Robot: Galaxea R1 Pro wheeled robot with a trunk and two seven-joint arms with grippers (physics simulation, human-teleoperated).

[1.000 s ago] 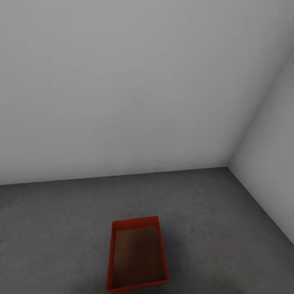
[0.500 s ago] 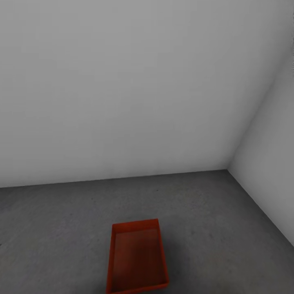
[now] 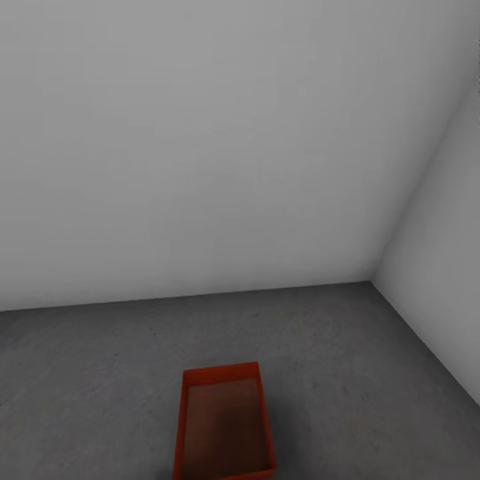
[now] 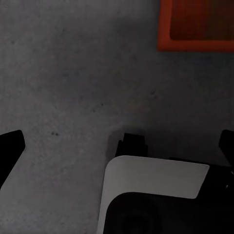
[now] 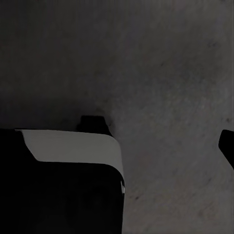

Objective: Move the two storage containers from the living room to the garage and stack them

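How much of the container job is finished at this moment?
Done: one storage container sits on the grey concrete floor near the white wall. In hand: nothing; the left gripper looks open and empty. Left: fetching the other container and stacking it on this one.

Back wall [image 3: 200, 133] – plain white-grey, no marks, fittings or openings, covers most of head view. Shading soft & even, no hard shadows. Its bottom edge runs approx. level across the view, a bit higher toward the right.

Side wall [image 3: 447, 280] at right – same plain finish, slightly brighter. Meets back wall at a corner seam [image 3: 413, 203], which looks slanted from this cam angle, leaning out to upper right. Side wall's bottom edge runs from the corner toward the viewer, exits at right edge.
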